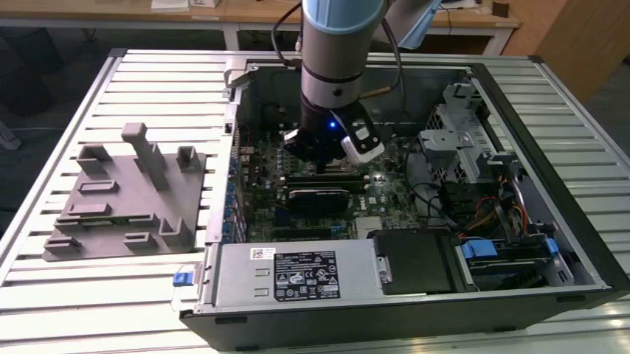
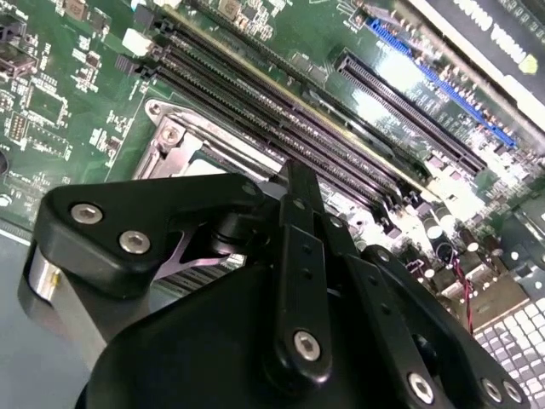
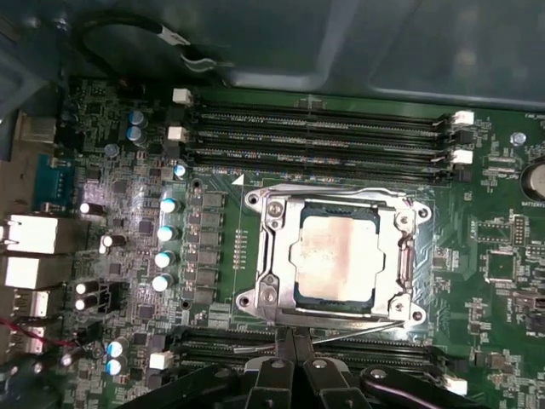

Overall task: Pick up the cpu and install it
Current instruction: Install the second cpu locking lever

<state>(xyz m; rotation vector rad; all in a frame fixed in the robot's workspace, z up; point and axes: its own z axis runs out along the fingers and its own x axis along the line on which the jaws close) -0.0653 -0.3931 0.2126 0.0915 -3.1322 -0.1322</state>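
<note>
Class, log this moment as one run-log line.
cpu: seated in socket frame | hand: above motherboard inside computer case

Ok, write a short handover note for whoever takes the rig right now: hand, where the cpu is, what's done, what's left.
Hand: fingertips together with nothing between them, low over the motherboard inside the open computer case, just beside the socket.
Cpu: lying flat in the socket's metal frame, silvery top facing up, apart from the fingers, as the first wrist view shows.
Done: cpu is placed in the socket.
Left: whether the frame is latched down cannot be told from here; check it.
</note>
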